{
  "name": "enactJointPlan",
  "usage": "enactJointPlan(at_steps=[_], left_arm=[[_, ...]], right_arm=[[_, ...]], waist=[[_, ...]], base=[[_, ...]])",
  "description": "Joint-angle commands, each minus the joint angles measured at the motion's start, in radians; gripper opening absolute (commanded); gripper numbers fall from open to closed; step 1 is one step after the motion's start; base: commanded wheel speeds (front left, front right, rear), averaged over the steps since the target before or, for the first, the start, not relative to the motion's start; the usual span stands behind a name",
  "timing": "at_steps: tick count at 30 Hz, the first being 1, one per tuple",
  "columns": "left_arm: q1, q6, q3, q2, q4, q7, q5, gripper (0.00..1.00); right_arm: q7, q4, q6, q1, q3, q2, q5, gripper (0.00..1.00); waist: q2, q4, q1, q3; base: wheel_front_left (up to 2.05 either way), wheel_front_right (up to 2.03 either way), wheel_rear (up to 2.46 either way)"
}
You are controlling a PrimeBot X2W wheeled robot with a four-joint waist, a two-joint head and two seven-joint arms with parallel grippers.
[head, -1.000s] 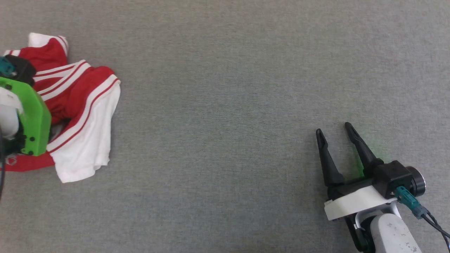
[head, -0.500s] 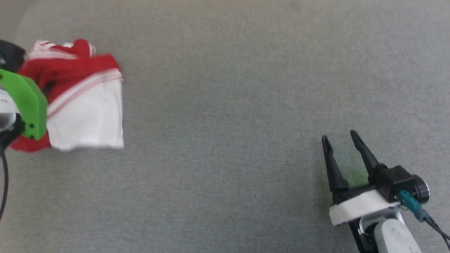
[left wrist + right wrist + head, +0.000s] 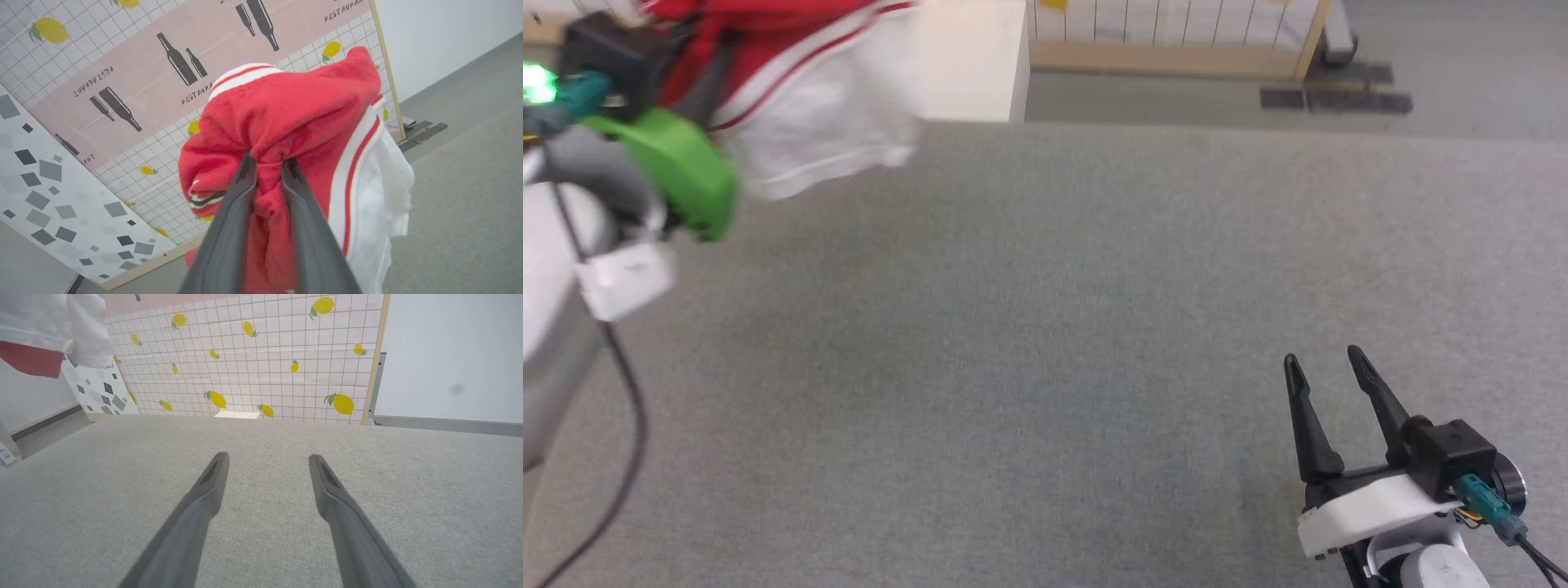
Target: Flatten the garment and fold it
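The garment (image 3: 800,98), red with a white sleeve and red-and-white striped trim, hangs bunched in the air at the head view's top left, clear of the grey table (image 3: 1045,327). My left gripper (image 3: 267,161) is shut on a red fold of the garment (image 3: 294,110), with the white sleeve drooping to its right. In the head view the fingers show dark against the cloth, with the green wrist mount (image 3: 678,175) in sight. My right gripper (image 3: 1323,357) stands open and empty low over the table at the lower right. The right wrist view shows its parted fingers (image 3: 212,482) and the garment's hem (image 3: 45,326) at top left.
The table's far edge (image 3: 1258,131) runs across the top of the head view. Beyond it stand a white block (image 3: 972,57) and a wood-framed panel printed with lemons (image 3: 265,355). A speckled white panel (image 3: 49,196) leans beside it.
My left gripper has lifted the garment off the table, up and away. The head camera has tilted up, bringing the far edge and room into view. The right gripper stays open, about in place.
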Motion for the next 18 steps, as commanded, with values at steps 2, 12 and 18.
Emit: enactJointPlan(at_steps=[2, 12, 18], left_arm=[[-0.027, 0.025, -0.011, -0.047, -0.037, -0.024, 0.025, 0.00], [0.006, 0.050, -0.096, -0.217, -0.102, -0.048, 0.053, 0.00], [0.040, 0.056, -0.168, -0.310, -0.023, -0.117, 0.112, 0.00]], right_arm=[[-0.005, -0.001, -0.002, 0.013, -0.006, 0.000, 0.017, 1.00], [-0.005, -0.041, -0.002, 0.020, -0.033, 0.000, 0.039, 1.00], [-0.005, -0.059, -0.002, 0.006, -0.046, 0.000, 0.049, 1.00]], waist=[[0.0000, -0.016, 0.0000, -0.066], [0.0000, -0.136, 0.0000, -0.075], [0.0000, -0.251, 0.0000, -0.025]], base=[[0.00, 0.00, 0.00], [0.00, 0.00, 0.00], [0.00, 0.00, 0.00]])
